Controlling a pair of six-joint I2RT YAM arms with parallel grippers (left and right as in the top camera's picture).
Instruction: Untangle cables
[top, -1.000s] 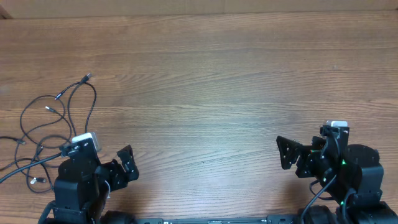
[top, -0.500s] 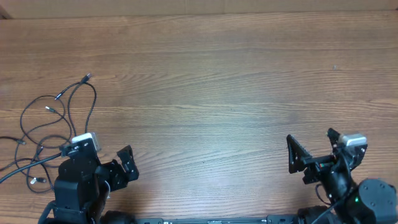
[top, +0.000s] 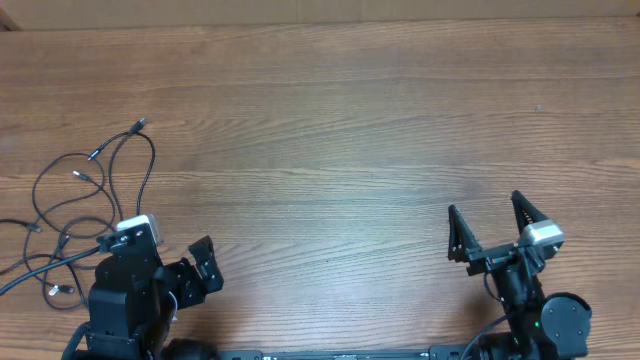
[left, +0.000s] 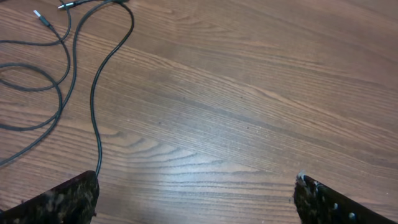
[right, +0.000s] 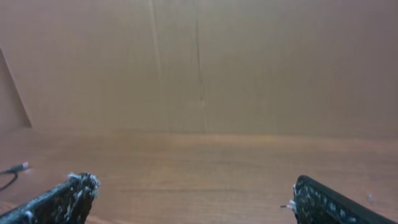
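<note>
Several thin black cables (top: 88, 190) lie in tangled loops at the table's left edge, with small silver-tipped plugs near the top of the tangle. Some of these cables (left: 93, 93) cross the left wrist view's upper left. My left gripper (top: 203, 262) is open and empty, high over the wood just right of the tangle; one cable runs down to its left finger in the left wrist view (left: 196, 199). My right gripper (top: 490, 225) is open and empty at the front right, far from the cables. A plug end (right: 18, 168) shows at the far left of the right wrist view.
The wooden table (top: 350, 130) spreads across the view. A brown cardboard wall (right: 199, 62) stands along the table's far edge. Both arm bases sit at the table's front edge.
My right arm has turned and swung, so its open gripper now points toward the far edge of the table. The left arm and the cables have not moved.
</note>
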